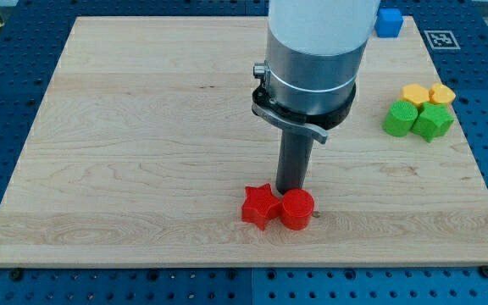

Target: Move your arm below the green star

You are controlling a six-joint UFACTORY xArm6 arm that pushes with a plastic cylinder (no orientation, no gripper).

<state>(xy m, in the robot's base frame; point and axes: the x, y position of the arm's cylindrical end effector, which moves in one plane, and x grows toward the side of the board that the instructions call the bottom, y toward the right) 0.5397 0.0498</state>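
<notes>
Resting behind red cylinder point(296, 209), tool's tip point(291, 191) (bare rod, holding nothing) sits far left of green star point(433, 121); target spot lies rightward, below star.

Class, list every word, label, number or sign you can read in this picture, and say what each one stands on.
No readable words, letters or numbers anywhere.
One sign only: a black-and-white square marker, a coded pattern and no text, on the dark blue surface just outside the pale wooden board's corner by the view's top right, beside the blue block.

my tip point(291, 191) end hidden behind red cylinder point(296, 209) | arm cut off at top
</notes>
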